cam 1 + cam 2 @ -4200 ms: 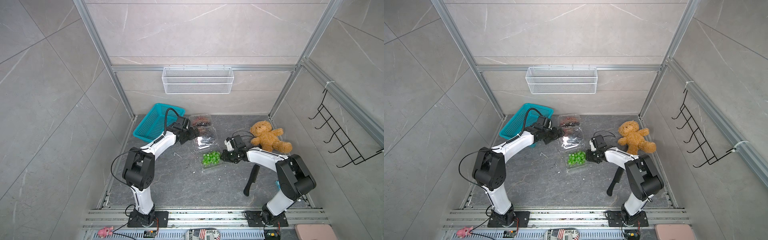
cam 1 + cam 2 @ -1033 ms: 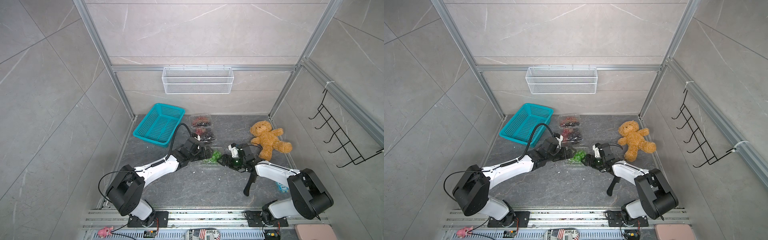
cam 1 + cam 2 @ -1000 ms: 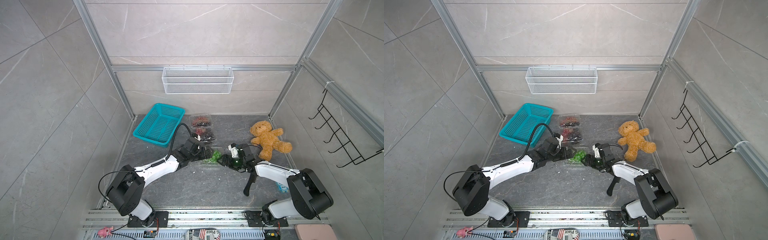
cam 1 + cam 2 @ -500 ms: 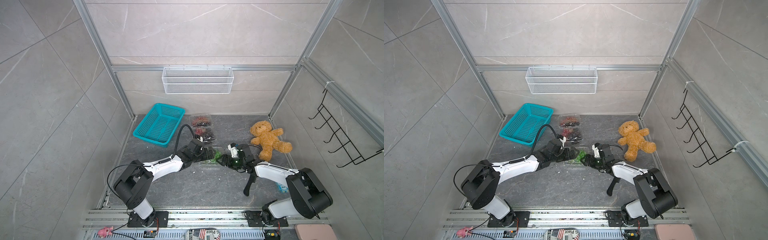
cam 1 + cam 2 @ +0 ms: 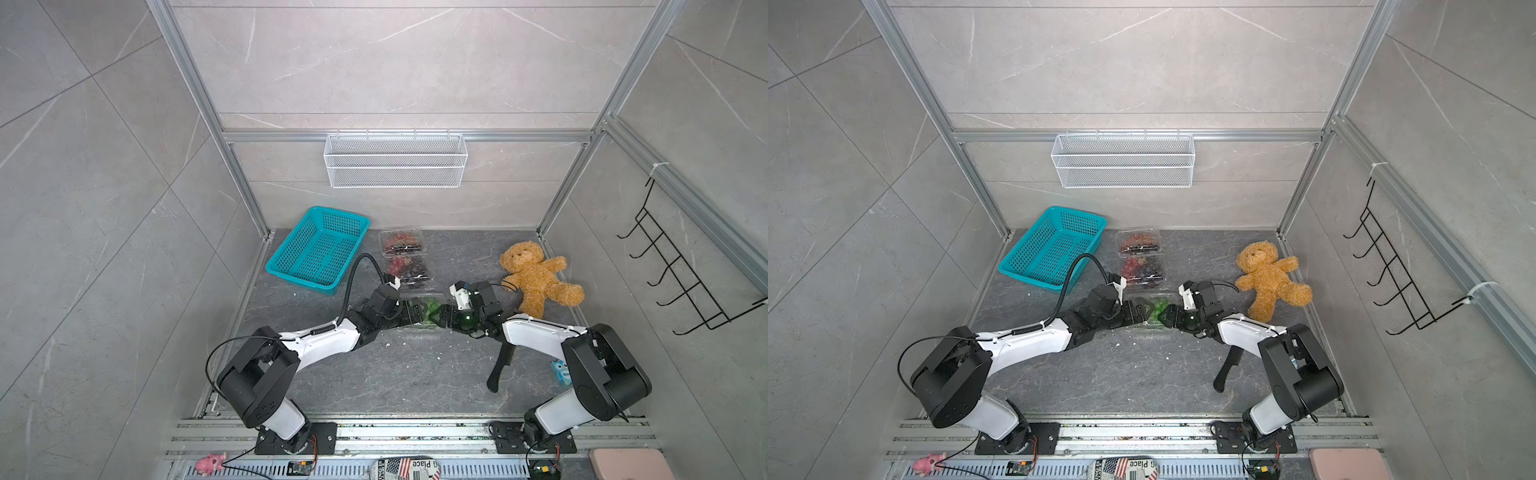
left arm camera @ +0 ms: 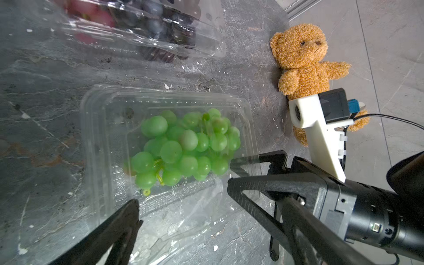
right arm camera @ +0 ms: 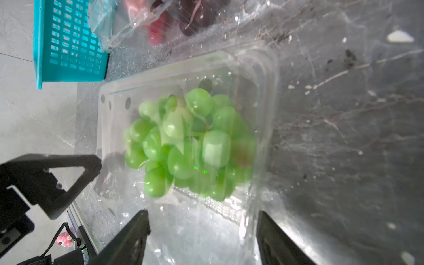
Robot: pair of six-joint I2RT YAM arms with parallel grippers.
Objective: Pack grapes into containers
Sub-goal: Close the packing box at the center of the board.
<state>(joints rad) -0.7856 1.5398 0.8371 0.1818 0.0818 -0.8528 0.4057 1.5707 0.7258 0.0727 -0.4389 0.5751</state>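
Green grapes (image 5: pixel 430 306) (image 6: pixel 183 146) lie in a clear container (image 6: pixel 96 137) (image 7: pixel 268 96) at the middle of the floor. Its lid (image 6: pixel 174 220) is down over the grapes. In both top views my left gripper (image 5: pixel 415 312) (image 5: pixel 1140 311) and right gripper (image 5: pixel 437 316) (image 5: pixel 1168 316) face each other across this box. In its wrist view the left gripper (image 6: pixel 211 215) stands open over the lid. The right gripper (image 7: pixel 203 231) is open too, with clear plastic between its fingers (image 7: pixel 135 236); I cannot tell if they touch it. Two more containers (image 5: pixel 401 242) (image 5: pixel 408 269) behind hold red and dark grapes.
A teal basket (image 5: pixel 318 249) sits at the back left and a teddy bear (image 5: pixel 534 276) at the right. A black-handled knife (image 5: pixel 500 365) lies by the right arm, near a small blue item (image 5: pixel 561 370). A white wire basket (image 5: pixel 395 160) hangs on the back wall.
The left gripper has come forward from the back containers to the green-grape box. The right gripper stays at the box's other end, its jaws much wider.
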